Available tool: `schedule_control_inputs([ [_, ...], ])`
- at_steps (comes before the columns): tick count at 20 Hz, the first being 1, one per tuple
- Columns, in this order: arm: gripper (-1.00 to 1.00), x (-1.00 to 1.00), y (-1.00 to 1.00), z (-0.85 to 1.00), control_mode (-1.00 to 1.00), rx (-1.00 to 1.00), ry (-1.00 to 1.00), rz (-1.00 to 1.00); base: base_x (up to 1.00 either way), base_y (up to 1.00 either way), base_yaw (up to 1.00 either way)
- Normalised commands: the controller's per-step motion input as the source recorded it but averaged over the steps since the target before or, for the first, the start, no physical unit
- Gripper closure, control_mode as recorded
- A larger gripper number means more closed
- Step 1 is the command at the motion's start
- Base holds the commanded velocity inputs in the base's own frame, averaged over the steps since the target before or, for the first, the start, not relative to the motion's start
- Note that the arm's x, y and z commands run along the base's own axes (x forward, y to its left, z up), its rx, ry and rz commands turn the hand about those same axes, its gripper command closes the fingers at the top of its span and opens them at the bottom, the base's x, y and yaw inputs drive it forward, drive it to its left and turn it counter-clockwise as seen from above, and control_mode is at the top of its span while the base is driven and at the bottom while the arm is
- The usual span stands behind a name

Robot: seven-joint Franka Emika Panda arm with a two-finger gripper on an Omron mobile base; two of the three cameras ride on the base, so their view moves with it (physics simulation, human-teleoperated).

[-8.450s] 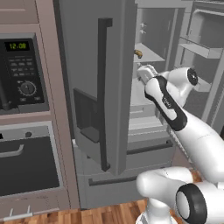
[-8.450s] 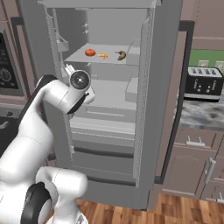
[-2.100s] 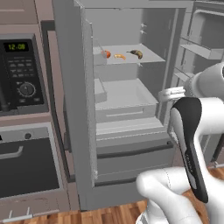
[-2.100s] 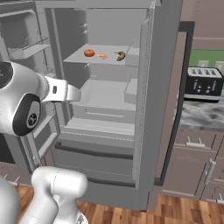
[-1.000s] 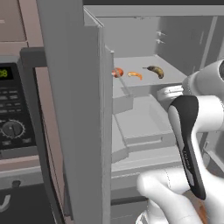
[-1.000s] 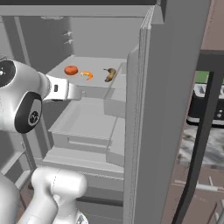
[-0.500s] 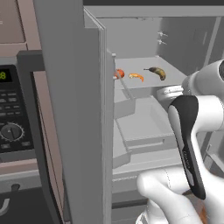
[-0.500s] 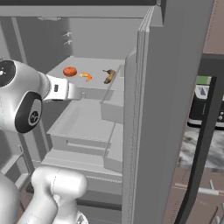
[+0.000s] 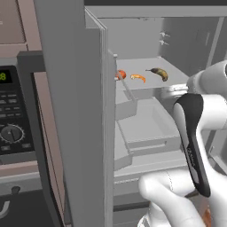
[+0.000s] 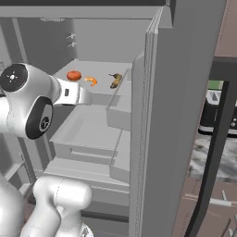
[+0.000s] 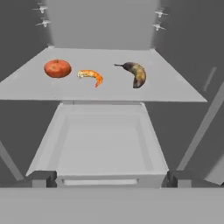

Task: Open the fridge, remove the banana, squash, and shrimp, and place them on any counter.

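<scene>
The fridge (image 10: 185, 115) stands open. On its shelf (image 11: 183, 89) lie squash (image 11: 57, 68) near the left edge, shrimp (image 11: 91, 76) mid-shelf, banana (image 11: 136, 73) (browned) toward the right — all apart. The gripper (image 11: 111, 178) hangs before the shelf, jaws spread wide, empty.

The fridge (image 11: 109, 26) is plain grey inside and outside, with a pale grey shelf (image 11: 175, 87) and a lighter grey bin (image 11: 100, 144) under it. On the shelf, the squash (image 11: 57, 68) at the left is orange-red, the shrimp (image 11: 91, 76) in the middle is orange with a pale stripe, and the banana (image 11: 136, 73) at the right is yellow with much dark brown. The fingertips (image 11: 41, 177) are dark grey. The counter (image 10: 210, 152) at the far right is marbled grey and white.
</scene>
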Motion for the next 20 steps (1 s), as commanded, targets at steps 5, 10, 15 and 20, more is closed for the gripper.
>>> schedule_control_inputs([
  [5,-1.0,0.66,-0.04,0.04,-1.0,0.0,-0.03,0.0,0.0,0.0,0.0],
  [10,-1.0,0.4,0.0,0.26,-1.0,0.0,-0.07,0.0,0.0,0.0,0.0],
  [15,-1.0,0.38,-0.13,0.16,-1.0,0.0,0.0,-0.01,0.0,0.0,0.0],
  [20,-1.0,0.38,-0.36,0.0,-1.0,0.0,0.0,-0.02,0.0,0.0,0.0],
])
